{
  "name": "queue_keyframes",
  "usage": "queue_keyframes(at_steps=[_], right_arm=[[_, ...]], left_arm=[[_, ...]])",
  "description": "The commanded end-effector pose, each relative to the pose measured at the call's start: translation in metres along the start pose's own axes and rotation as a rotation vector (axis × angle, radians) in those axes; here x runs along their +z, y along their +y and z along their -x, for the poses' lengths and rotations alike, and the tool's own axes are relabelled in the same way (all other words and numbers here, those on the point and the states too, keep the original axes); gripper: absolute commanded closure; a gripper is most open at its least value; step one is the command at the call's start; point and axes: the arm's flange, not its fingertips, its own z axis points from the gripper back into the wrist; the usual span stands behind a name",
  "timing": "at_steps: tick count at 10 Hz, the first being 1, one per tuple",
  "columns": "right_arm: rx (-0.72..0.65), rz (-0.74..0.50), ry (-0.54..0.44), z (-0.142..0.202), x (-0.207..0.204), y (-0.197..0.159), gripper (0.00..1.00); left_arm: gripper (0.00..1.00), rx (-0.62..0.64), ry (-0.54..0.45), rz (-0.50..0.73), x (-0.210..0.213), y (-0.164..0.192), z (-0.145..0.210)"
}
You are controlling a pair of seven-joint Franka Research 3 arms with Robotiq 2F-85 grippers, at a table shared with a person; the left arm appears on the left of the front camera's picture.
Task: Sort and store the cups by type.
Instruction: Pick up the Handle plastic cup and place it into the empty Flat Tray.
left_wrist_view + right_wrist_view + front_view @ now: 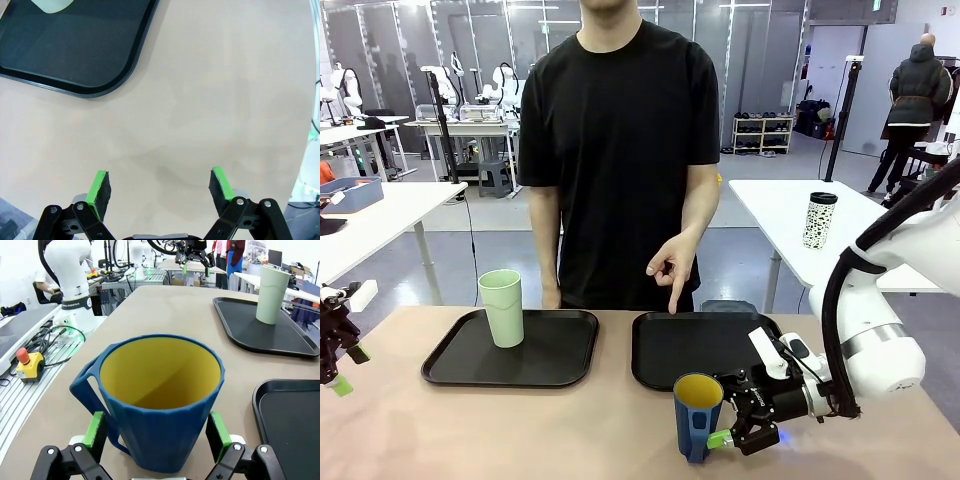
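Beige table (570, 430) bearing two black trays, left (510, 350) and right (705, 348), blue cup (697, 415) just before the right.

Two trays lie side by side on the bench (470, 430), the left tray (510, 350) and the right tray (705, 345) a little apart. The tumbler (502, 308) stands upright on the left tray, toward its left half. The mug (697, 415) stands on the bench just in front of the right tray's near edge. The right claw (727, 433) reaches in from the right, its fingers on either side of the mug, seemingly touching it. The left claw (345, 370) hangs at the bench's left edge, well apart from the trays. The person's hand (672, 268) points down over the right tray's far edge.
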Motion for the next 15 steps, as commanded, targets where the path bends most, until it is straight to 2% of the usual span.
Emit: queue_keyframes(at_steps=[1, 7, 11, 12, 13, 14, 15], right_arm=[[0.034, 0.006, -0.041, 0.006, -0.010, -0.005, 0.00], [0.045, -0.023, -0.082, 0.018, -0.031, -0.005, 0.00], [0.027, -0.041, -0.063, 0.021, -0.035, -0.003, 0.00], [0.052, -0.037, -0.061, 0.022, -0.036, -0.002, 0.14], [0.046, -0.035, -0.075, 0.023, -0.035, -0.001, 0.18], [0.049, -0.038, -0.067, 0.024, -0.035, 0.000, 0.32], [0.049, -0.038, -0.064, 0.024, -0.035, 0.000, 0.36]], left_arm=[[0.00, -0.015, -0.014, -0.012, 0.001, 0.002, 0.001], [0.00, -0.015, -0.014, -0.012, 0.001, 0.002, 0.001], [0.00, -0.015, -0.014, -0.012, 0.001, 0.002, 0.001], [0.00, -0.015, -0.014, -0.012, 0.001, 0.002, 0.001], [0.00, -0.015, -0.014, -0.012, 0.001, 0.002, 0.001], [0.00, -0.015, -0.014, -0.012, 0.001, 0.002, 0.001], [0.00, -0.015, -0.014, -0.012, 0.001, 0.002, 0.001]])
